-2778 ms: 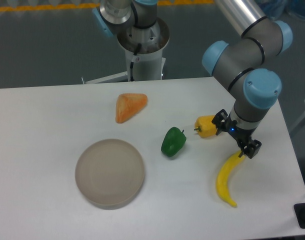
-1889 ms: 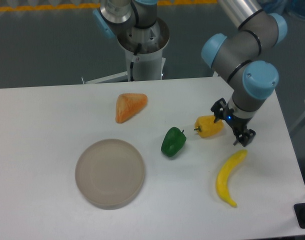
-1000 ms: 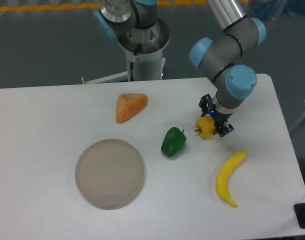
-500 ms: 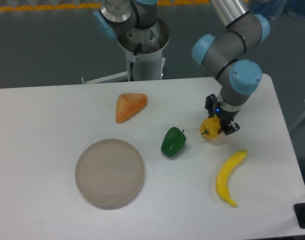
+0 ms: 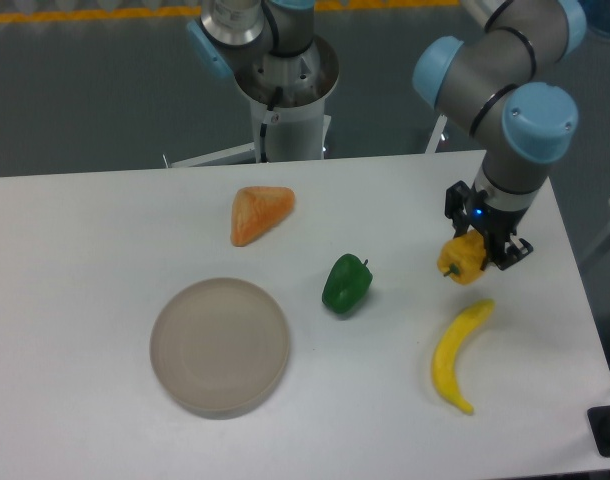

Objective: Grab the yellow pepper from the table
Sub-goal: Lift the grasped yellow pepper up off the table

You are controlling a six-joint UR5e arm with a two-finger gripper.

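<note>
The yellow pepper (image 5: 463,259) is small, lumpy and yellow-orange with a short dark stem. It hangs in my gripper (image 5: 482,252), high above the white table (image 5: 105,230) at the right side. The black fingers are shut on the pepper from both sides. The pepper is above the upper end of the banana (image 5: 452,353).
A green pepper (image 5: 346,283) lies left of the gripper. An orange wedge-shaped piece (image 5: 258,212) lies at the back. A round grey plate (image 5: 219,345) sits front left. The long yellow banana is front right, near the table's right edge. The arm's base (image 5: 285,90) stands behind the table.
The gripper moved left over the yellow pepper, closed on it, then carried it up and to the right. The pepper has left its place beside the green pepper.
</note>
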